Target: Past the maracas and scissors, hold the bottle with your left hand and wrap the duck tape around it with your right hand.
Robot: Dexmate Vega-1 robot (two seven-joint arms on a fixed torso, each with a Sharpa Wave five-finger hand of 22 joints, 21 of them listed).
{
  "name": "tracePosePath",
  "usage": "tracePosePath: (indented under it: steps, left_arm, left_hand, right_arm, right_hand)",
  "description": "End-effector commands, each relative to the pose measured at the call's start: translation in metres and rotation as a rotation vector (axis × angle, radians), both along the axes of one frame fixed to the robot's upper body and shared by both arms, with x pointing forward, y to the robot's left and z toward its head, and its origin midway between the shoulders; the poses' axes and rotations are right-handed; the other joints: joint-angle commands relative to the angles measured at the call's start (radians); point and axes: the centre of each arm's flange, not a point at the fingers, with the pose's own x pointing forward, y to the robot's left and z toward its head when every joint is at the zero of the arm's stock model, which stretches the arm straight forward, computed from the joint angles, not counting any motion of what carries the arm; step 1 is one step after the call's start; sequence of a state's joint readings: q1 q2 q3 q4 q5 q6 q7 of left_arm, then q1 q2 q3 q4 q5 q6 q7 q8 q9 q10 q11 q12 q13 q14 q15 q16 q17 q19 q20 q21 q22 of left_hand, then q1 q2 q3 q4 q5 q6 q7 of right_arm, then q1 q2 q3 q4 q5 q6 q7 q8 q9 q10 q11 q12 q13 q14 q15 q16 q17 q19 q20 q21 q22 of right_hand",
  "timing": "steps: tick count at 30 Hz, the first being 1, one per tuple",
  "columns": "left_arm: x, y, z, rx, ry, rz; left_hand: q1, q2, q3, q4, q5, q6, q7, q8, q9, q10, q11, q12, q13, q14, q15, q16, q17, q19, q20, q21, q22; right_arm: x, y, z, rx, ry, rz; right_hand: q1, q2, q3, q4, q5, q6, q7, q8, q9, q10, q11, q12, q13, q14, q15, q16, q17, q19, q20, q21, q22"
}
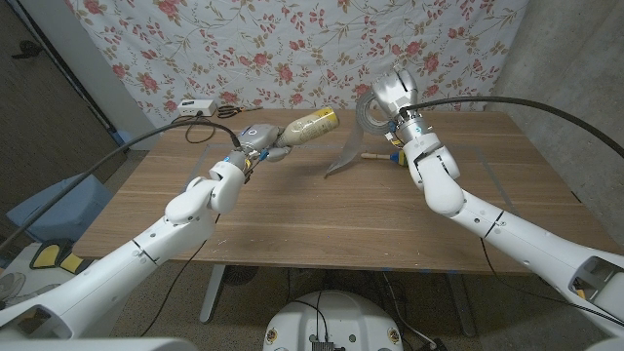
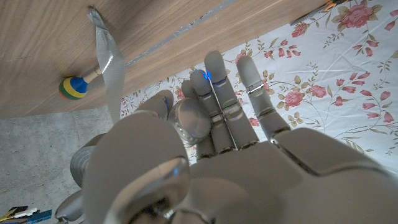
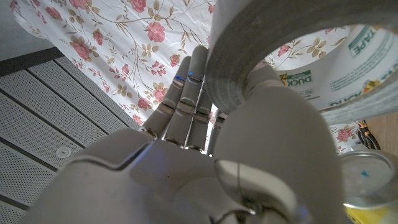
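Above the table's far side, left robot hand point(image 1: 255, 139) gripping bottle point(image 1: 310, 126).

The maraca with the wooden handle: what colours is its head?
Blue, yellow and green bands on the maraca, best in the left wrist view.

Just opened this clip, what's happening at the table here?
The robot is in the middle of taping a bottle. Its left hand holds the cream-coloured bottle lifted above the wooden table, lying roughly sideways. Its right hand holds the roll of duct tape raised near the bottle, and a loose grey strip of tape hangs from the roll down toward the tabletop. It isn't clear that any tape is on the bottle yet. A maraca lies by the right arm, and scissors lie at the far edge.
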State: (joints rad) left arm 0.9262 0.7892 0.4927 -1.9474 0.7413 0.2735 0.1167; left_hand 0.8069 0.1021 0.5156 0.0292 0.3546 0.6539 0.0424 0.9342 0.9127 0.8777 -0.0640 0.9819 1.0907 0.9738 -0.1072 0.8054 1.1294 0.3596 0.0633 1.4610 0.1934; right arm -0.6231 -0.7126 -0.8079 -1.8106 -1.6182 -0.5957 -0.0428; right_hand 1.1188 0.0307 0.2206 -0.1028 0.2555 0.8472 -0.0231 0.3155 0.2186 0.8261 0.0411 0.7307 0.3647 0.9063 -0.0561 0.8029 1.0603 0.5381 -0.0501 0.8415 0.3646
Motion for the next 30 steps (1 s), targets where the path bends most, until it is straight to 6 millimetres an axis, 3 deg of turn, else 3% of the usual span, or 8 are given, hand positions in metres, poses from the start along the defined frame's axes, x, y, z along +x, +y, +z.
tracePosePath:
  steps: [1,14,30]
  left_arm:
    - [0.004,-0.016,0.006,-0.004,0.04,-0.095]
    - [0.015,-0.05,0.012,0.027,0.155,-0.195]
    - [0.023,-0.077,0.015,0.108,0.288,-0.172]
  left_hand:
    - [-0.067,0.088,0.12,0.11,-0.007,0.113,0.037,0.001,0.009,0.007,-0.002,0.005,0.008,0.005,0.003,0.003,0.01,-0.003,-0.002,0.008,0.002]
    - [-0.062,0.088,0.121,0.106,-0.013,0.121,0.04,0.0,0.012,0.008,-0.001,0.007,0.023,0.01,0.005,0.003,0.0,-0.007,-0.001,0.02,0.004]
    - [-0.054,0.09,0.123,0.102,-0.02,0.115,0.041,-0.005,0.018,0.013,-0.001,0.009,0.032,0.011,0.003,0.01,0.001,-0.009,-0.002,0.036,0.005]
  right_arm:
    - [0.014,0.016,0.028,-0.03,-0.025,-0.073]
    - [0.009,0.031,0.052,-0.051,-0.092,-0.098]
    - [-0.017,0.035,0.067,0.018,-0.306,-0.007]
  right_hand:
    - [0.132,0.12,0.012,-0.017,0.01,0.244,-0.009,-0.002,0.016,0.222,-0.108,0.02,0.242,0.076,-0.164,0.007,0.019,0.01,-0.067,0.016,-0.001]
    - [0.132,0.118,0.016,-0.02,0.018,0.248,-0.007,-0.013,0.01,0.228,-0.109,0.021,0.248,0.081,-0.162,0.008,0.06,0.0,-0.059,0.037,-0.01]
    - [0.132,0.115,0.021,-0.025,0.027,0.258,-0.002,-0.025,0.005,0.239,-0.109,0.016,0.244,0.102,-0.163,0.02,0.116,-0.019,-0.048,0.062,-0.025]
